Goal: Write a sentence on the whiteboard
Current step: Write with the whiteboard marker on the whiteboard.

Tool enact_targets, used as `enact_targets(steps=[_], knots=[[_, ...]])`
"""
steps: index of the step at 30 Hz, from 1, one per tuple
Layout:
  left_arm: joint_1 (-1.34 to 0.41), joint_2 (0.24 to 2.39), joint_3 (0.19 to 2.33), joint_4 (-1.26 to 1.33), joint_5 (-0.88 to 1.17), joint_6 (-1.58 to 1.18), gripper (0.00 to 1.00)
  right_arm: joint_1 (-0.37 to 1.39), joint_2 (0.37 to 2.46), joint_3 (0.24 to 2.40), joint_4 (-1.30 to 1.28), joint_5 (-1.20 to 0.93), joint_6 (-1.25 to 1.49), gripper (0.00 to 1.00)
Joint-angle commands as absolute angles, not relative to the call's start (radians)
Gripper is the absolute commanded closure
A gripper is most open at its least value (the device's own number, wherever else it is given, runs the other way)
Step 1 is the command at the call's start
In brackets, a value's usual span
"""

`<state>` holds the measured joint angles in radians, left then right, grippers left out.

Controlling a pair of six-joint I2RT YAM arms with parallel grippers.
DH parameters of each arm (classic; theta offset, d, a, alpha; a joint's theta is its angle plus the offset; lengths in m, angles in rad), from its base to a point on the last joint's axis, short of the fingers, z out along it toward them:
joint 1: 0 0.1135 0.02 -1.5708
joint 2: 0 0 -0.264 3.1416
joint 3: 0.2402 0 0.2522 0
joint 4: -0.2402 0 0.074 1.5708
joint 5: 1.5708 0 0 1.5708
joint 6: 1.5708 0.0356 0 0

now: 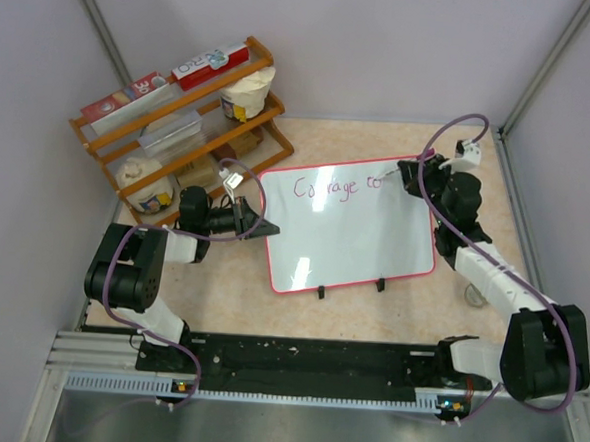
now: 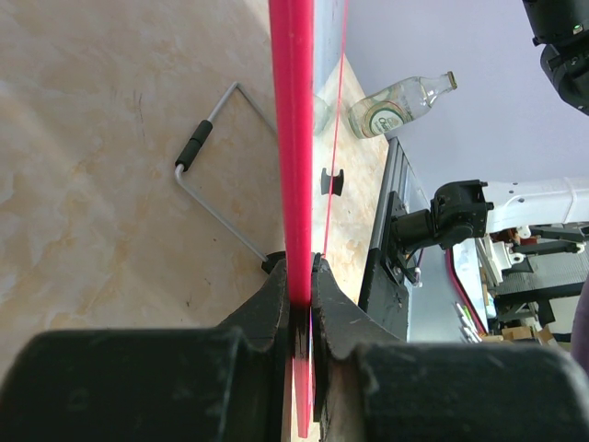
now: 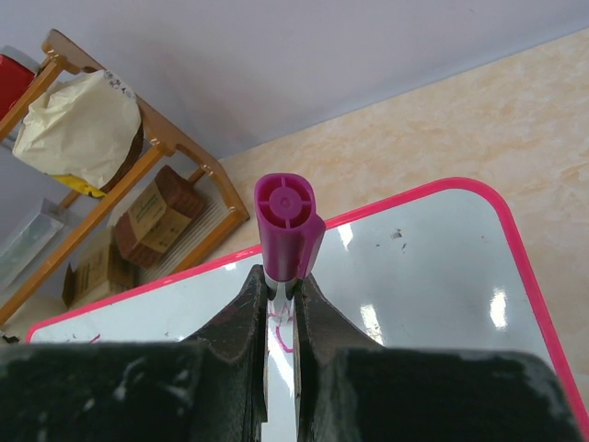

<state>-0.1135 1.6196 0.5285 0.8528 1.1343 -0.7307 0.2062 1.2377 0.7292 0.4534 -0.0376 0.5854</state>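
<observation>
Pink-rimmed whiteboard (image 1: 349,234) propped up on tabletop (image 1: 370,306) centre, left hand (image 2: 300,276) pinching its left rim, right hand (image 3: 283,285) pinching purple marker (image 3: 288,221) at board's top right, sentence (image 1: 337,188) there apparently reading "Courage to"

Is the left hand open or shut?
Shut. In the left wrist view, the left hand's two fingers press against the board's pink rim from both sides, with no gap.
</observation>
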Motion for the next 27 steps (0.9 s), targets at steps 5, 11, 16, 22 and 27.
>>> enact_targets(steps=[5, 11, 16, 22, 27], knots=[[-0.114, 1.628, 0.549, 0.884, 1.071, -0.652, 1.0, 0.195, 1.235, 0.735, 0.463, -0.069, 0.592, 1.0], [-0.114, 1.626, 0.549, 0.884, 1.069, -0.652, 1.0, 0.195, 1.158, 0.727, 0.449, -0.063, 0.591, 1.0], [-0.114, 1.623, 0.548, 0.884, 1.068, -0.652, 1.0, 0.195, 1.092, 0.71, 0.436, -0.089, 0.561, 1.0], [-0.114, 1.623, 0.546, 0.882, 1.068, -0.652, 1.0, 0.196, 1.006, 0.672, 0.397, -0.097, 0.537, 1.0], [-0.114, 1.624, 0.543, 0.884, 1.068, -0.653, 1.0, 0.209, 0.956, 0.637, 0.377, -0.103, 0.512, 1.0]])
